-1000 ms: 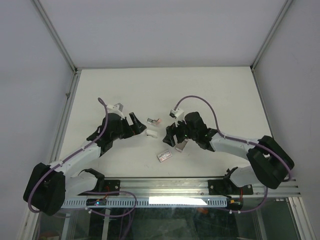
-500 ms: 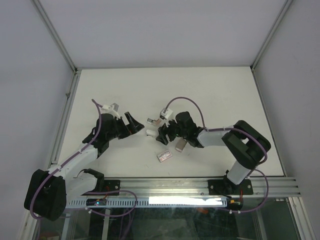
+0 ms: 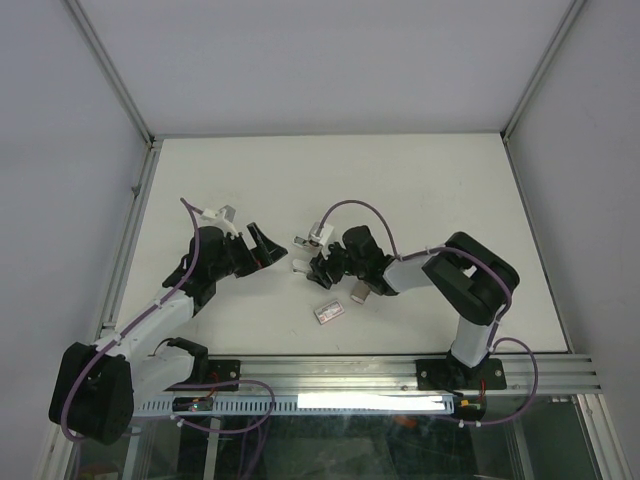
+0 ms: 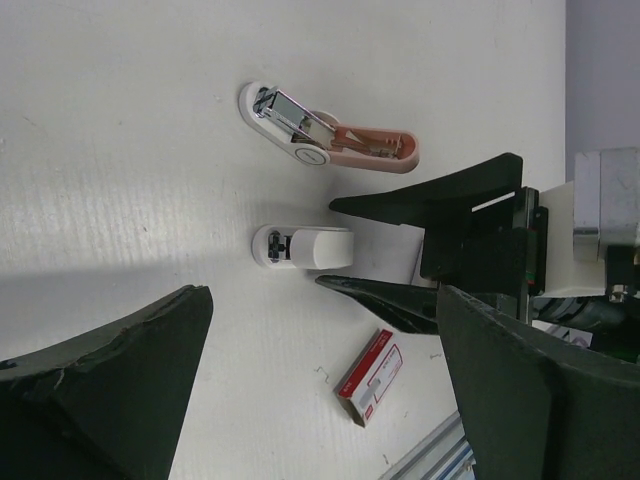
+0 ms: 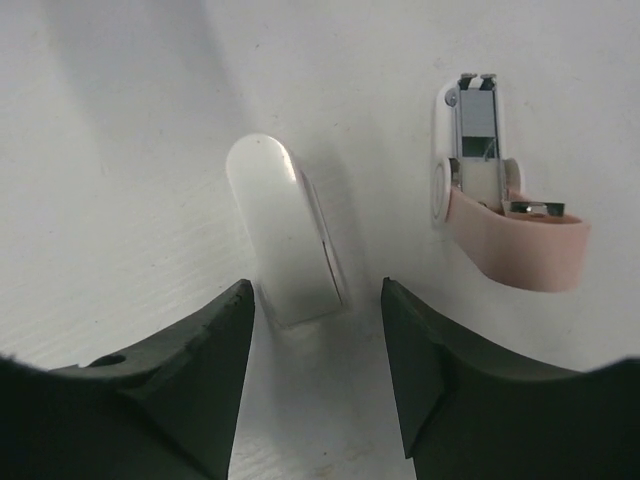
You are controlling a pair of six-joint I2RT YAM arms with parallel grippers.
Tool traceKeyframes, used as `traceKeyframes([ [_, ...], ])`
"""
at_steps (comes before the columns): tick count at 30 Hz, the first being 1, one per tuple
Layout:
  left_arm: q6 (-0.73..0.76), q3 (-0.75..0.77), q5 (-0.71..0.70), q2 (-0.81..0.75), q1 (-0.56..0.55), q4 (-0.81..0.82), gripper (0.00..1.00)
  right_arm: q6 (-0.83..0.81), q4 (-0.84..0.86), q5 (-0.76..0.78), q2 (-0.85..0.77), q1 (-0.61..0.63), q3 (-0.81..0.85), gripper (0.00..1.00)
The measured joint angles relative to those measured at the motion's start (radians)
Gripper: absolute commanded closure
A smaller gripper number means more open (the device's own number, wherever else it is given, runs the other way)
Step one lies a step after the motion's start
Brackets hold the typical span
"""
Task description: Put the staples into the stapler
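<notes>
The stapler (image 4: 330, 140) lies on the white table (image 3: 420, 190), hinged open, its pink half splayed off the white half and its metal channel bared. In the top view it sits at 12 o'clock from a small white capsule-shaped piece (image 5: 285, 240), both between the two arms. The right fingers (image 5: 170, 400) stand apart, straddling the near end of that white piece with a sliver of table showing on each side, gripping nothing. The left fingers (image 4: 110, 380) are spread wide and empty at 9 o'clock of the piece. A flat red-and-white box (image 3: 328, 312) lies at its 5 o'clock, and a grey-brown sleeve (image 3: 360, 292) at its 4 o'clock.
</notes>
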Motion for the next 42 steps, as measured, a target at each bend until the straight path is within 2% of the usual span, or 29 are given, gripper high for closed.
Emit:
traceKeyframes([
  [6, 0.000, 0.000, 0.004, -0.013, 0.007, -0.001, 0.01, -0.033, 0.023, -0.011, 0.014, 0.025, 0.000, 0.60],
  [16, -0.002, -0.004, 0.004, -0.050, 0.013, -0.011, 0.01, -0.052, 0.030, -0.002, 0.014, 0.039, -0.002, 0.94],
  [19, -0.009, -0.018, 0.011, -0.072, 0.013, -0.010, 0.01, -0.040, 0.018, -0.002, -0.019, 0.048, -0.025, 1.00],
  [30, -0.114, -0.043, 0.213, -0.059, 0.012, 0.079, 0.01, 0.026, -0.042, 0.027, -0.430, 0.097, -0.134, 1.00],
  [42, -0.161, 0.018, 0.295, -0.005, -0.124, 0.165, 0.01, 0.031, -0.158, 0.034, -0.518, 0.132, -0.135, 1.00],
])
